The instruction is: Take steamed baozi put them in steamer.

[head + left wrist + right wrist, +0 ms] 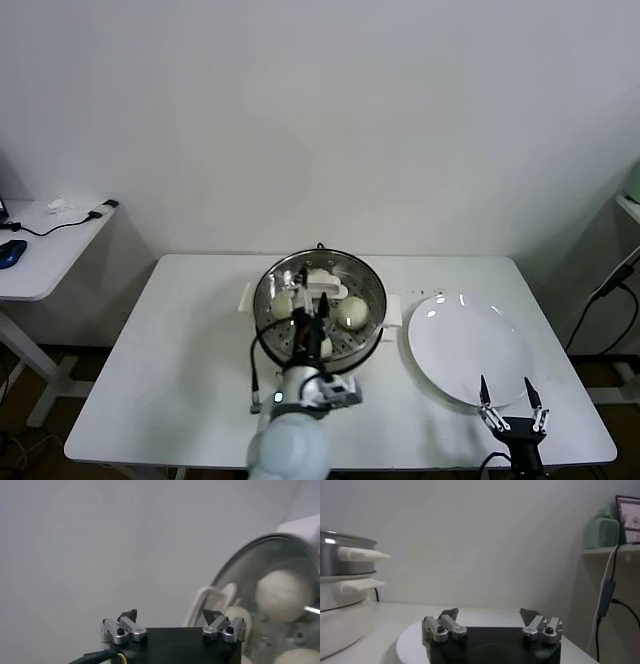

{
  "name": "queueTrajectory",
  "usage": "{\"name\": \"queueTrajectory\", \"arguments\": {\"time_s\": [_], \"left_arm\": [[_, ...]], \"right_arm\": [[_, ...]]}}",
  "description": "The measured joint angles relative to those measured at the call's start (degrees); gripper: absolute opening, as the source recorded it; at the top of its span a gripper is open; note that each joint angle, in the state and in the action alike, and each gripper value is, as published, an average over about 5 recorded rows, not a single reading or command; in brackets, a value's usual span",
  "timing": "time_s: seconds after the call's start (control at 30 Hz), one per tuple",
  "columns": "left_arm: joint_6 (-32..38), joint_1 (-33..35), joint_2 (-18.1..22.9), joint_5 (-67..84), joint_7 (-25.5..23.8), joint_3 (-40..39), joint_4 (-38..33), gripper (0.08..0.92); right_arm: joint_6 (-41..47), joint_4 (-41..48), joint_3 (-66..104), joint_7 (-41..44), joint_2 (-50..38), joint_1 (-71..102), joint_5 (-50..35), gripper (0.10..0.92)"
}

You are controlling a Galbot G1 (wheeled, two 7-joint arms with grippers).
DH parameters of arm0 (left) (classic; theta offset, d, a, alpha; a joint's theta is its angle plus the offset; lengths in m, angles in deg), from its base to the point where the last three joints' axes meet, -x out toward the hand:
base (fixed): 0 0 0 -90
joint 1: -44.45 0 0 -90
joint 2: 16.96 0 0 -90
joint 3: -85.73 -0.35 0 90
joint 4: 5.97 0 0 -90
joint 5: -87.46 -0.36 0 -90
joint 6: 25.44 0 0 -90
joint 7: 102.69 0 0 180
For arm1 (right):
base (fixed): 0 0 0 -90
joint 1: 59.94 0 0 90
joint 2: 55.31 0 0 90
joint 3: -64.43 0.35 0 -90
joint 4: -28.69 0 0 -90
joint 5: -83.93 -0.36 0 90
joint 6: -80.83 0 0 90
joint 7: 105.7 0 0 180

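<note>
Baozi (351, 313) sit in the steamer (372, 285), frame centre, directly under the left gripper (317, 303). Lower right, the right gripper (510, 398) is by the bare plate (470, 345).

Left wrist view: fingers (128, 616) wide apart, empty, baozi (283, 588) at right.

Right wrist view: fingers (449, 614) spread, empty.

light: bright, even | glare: steamer (320, 300) rim | blur: left wrist view soft
</note>
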Motion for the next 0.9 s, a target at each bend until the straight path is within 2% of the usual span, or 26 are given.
{"name": "queueTrajectory", "arguments": {"time_s": [0.17,0.33,0.6,0.9], "left_arm": [[6.4,1.7,-3.7,18.5,4.5,8.2,-3.0,0.823],[13.5,3.7,-7.3,37.8,6.2,18.2,-4.0,0.823],[21.9,7.9,-13.3,67.4,5.4,30.0,-2.9,0.823],[28.5,13.6,-17.2,84.6,2.5,34.0,0.4,0.823]], "right_arm": [[-1.2,-0.5,-0.7,0.1,-0.3,0.1,-1.7,0.823],[-2.6,-0.7,-1.5,-0.2,-1.0,0.1,-2.9,0.823],[-3.4,-1.3,-1.9,-1.1,-1.5,0.1,-4.0,0.823],[-2.6,-1.7,-1.3,-2.0,-1.5,0.1,-4.7,0.823]]}}
